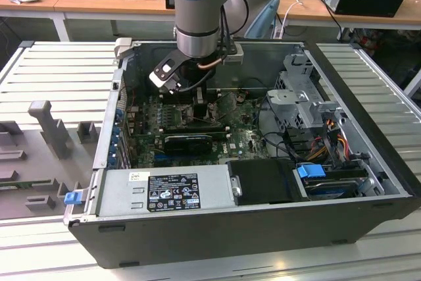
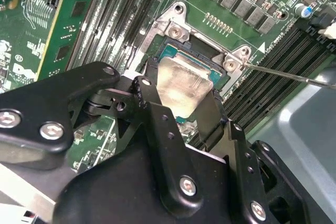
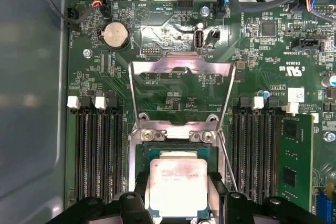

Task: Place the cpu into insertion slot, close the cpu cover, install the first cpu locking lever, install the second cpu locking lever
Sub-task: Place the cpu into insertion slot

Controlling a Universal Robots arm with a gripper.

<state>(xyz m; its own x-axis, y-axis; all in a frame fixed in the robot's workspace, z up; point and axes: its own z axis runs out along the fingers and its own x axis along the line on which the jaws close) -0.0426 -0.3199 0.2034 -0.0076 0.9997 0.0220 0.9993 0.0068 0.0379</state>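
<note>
**Desk:** What is the claw doing?

**Photographer:** In both wrist views the claw (image 2: 182,92) (image 3: 177,183) is clamped on the chip (image 2: 185,80) (image 3: 177,195). One black finger (image 2: 211,116) presses on each of two opposite edges, and the chip's silver face is up.

**Desk:** And where is the chip?

**Photographer:** Directly over the socket (image 3: 174,148), whose dark frame shows around it. Whether the chip is fully seated cannot be told.

**Desk:** The cover plate?

**Photographer:** The cover plate (image 3: 181,62) is swung open, folded back from the socket. The green circuit board (image 3: 262,51) shows through its cut-out. A thin metal lever (image 2: 283,75) runs along one side of the socket.

**Desk:** Around that?

**Photographer:** Long black memory slots (image 3: 97,150) flank the socket on both sides. A coin battery (image 3: 115,35) sits beyond the cover plate.

**Desk:** And the wide shot?

**Photographer:** In the exterior view the arm (image 1: 197,4) comes down from top centre into the open computer case (image 1: 230,235). The claw (image 1: 202,106) is low over the board in the upper middle of the frame. A grey power supply (image 1: 164,192) lies at lower left. A blue-tabbed drive (image 1: 312,171) lies at lower right. The case rests on a slatted metal table (image 1: 52,70) that reaches to the exterior view's left and right.
</note>
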